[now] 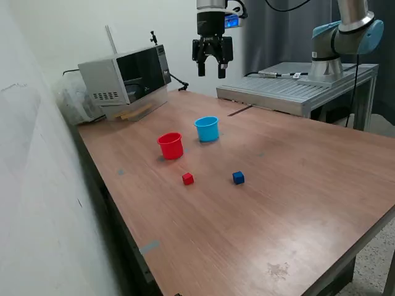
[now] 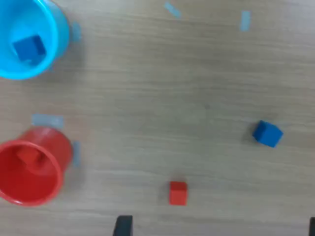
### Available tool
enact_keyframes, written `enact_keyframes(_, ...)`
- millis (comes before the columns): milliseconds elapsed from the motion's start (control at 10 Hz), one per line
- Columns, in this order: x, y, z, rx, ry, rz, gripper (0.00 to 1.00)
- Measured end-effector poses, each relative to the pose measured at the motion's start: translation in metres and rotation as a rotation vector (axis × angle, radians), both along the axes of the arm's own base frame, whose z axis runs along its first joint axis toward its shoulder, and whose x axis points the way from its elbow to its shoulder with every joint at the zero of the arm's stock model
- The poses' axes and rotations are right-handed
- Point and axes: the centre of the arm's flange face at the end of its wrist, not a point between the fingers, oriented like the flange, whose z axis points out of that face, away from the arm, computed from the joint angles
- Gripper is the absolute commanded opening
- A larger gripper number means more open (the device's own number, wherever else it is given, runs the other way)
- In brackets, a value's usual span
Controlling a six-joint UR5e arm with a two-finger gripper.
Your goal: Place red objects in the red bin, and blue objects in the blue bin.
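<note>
Wooden table (image 1: 296, 185): blue cup (image 2: 27, 39) holds a blue cube (image 2: 29, 48), red cup (image 2: 32, 169) a red cube (image 2: 29, 158); gripper (image 1: 212, 69) spread, empty.

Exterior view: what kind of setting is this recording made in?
Probably a robotics lab or workshop, not a home. A wooden table stands against a plain white wall, the arm's base is bolted to a metal frame table, and a microwave sits at the back as a prop beside two small cups and cubes.
</note>
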Motion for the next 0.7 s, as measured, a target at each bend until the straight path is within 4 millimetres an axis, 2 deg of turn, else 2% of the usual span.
enact_keyframes(200,-0.022,-0.036,-0.007,-0.015,0.016,0.036,1.0)
enact_keyframes(400,-0.054,-0.067,-0.03,-0.028,0.033,0.031,1.0)
enact_keyframes(500,-0.071,-0.078,-0.05,-0.031,0.032,0.028,1.0)
enact_keyframes(700,-0.103,-0.089,-0.096,-0.029,0.017,0.016,1.0)
